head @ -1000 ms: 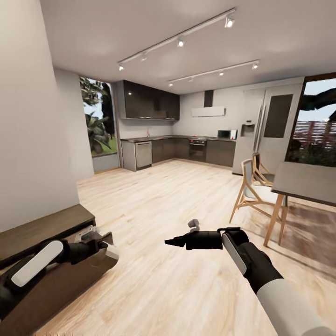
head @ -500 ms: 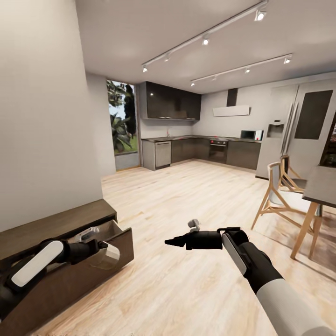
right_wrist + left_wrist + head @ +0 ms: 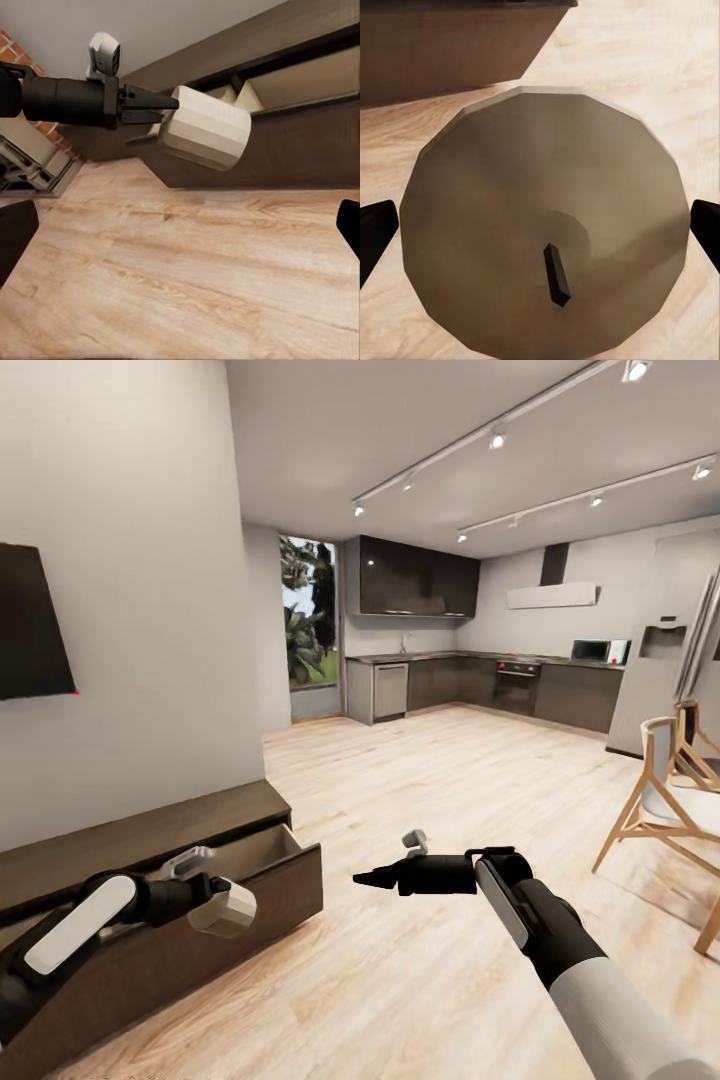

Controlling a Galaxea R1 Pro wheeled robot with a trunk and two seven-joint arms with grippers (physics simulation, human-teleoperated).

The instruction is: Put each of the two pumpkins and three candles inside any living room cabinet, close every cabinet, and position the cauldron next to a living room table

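A pale beige candle (image 3: pixel 222 907) with a dark wick (image 3: pixel 556 274) is held in my left gripper (image 3: pixel 212 896), which is shut on it. The candle hangs just in front of the cabinet (image 3: pixel 140 835), a long low dark-brown unit against the wall, beside its pulled-out drawer (image 3: pixel 285 865) with a beige inside. The right wrist view shows the candle (image 3: pixel 204 127) in front of the open drawers (image 3: pixel 300 86). My right gripper (image 3: pixel 372 878) is open and empty over the wooden floor. Pumpkins, cauldron and table are out of view.
A black screen (image 3: pixel 30 622) hangs on the wall above the cabinet. The dark grey kitchen (image 3: pixel 480 685) and a fridge (image 3: pixel 665 660) stand at the back. A wooden chair (image 3: pixel 655 805) is at the right. Wide wooden floor (image 3: pixel 450 780) lies between.
The whole view has swung to the left, so the camera has turned: the wall screen has come in, the dining table has gone out. Both arms keep their pose.
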